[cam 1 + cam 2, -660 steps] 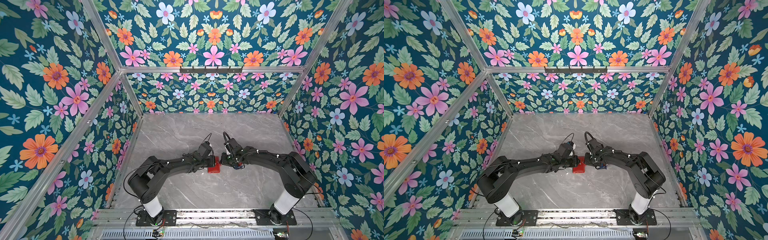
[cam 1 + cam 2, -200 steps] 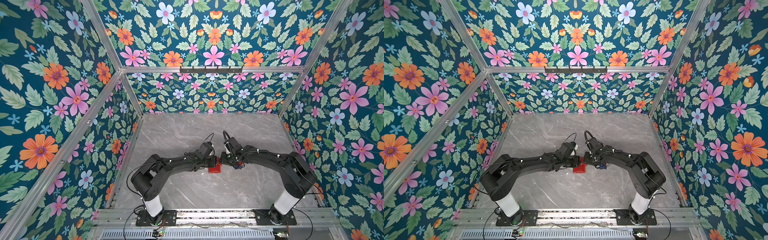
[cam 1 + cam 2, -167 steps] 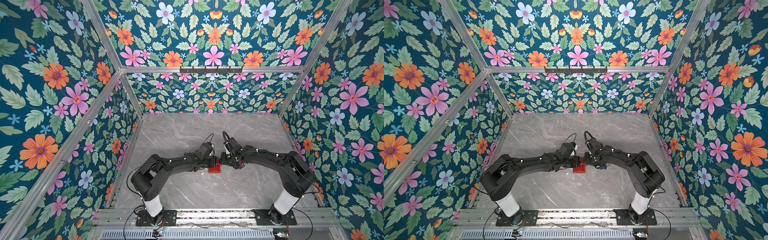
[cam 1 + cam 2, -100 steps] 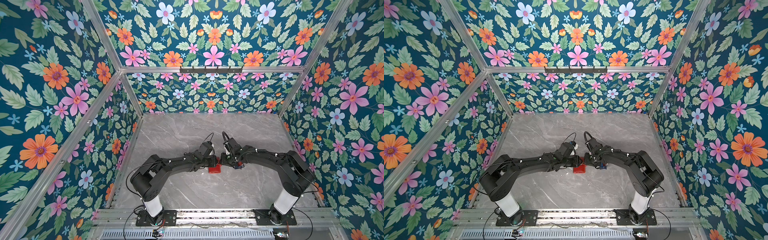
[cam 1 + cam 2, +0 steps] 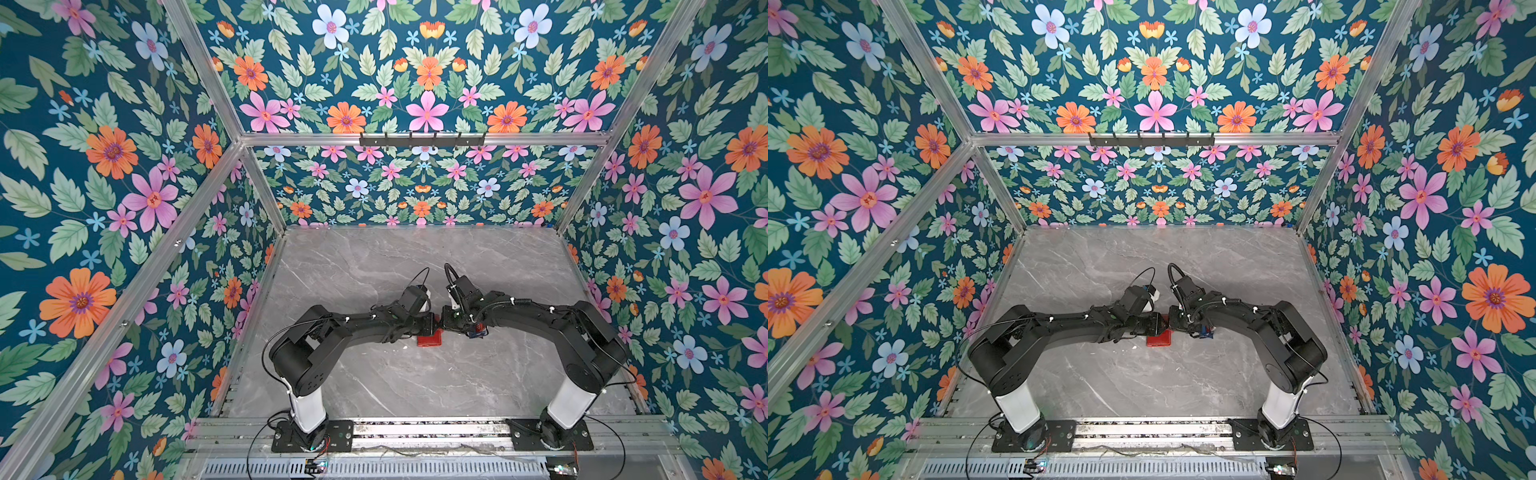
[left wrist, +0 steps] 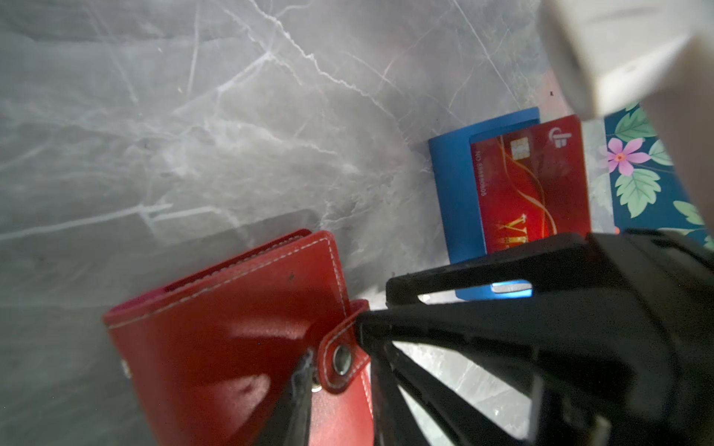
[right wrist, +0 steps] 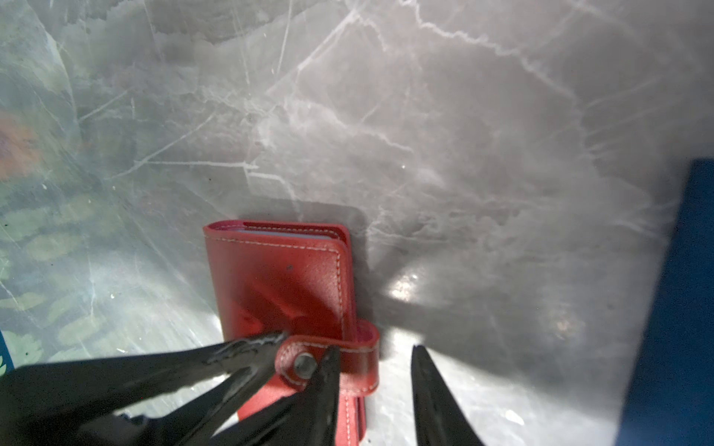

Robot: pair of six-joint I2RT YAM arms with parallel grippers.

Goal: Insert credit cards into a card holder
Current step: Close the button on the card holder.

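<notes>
Reaching inward from opposite sides, left gripper [image 6: 342, 347] and right gripper [image 7: 374, 349] meet low over the card holder [image 7: 282, 278], each slightly parted at the tab [image 7: 355, 363].

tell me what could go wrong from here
The left tool and right tool both crowd the snap tab of the closed red leather-look card holder and could collide. Tugging the tab might drag the whole holder across the grey marble table instead of unsnapping it.
</notes>
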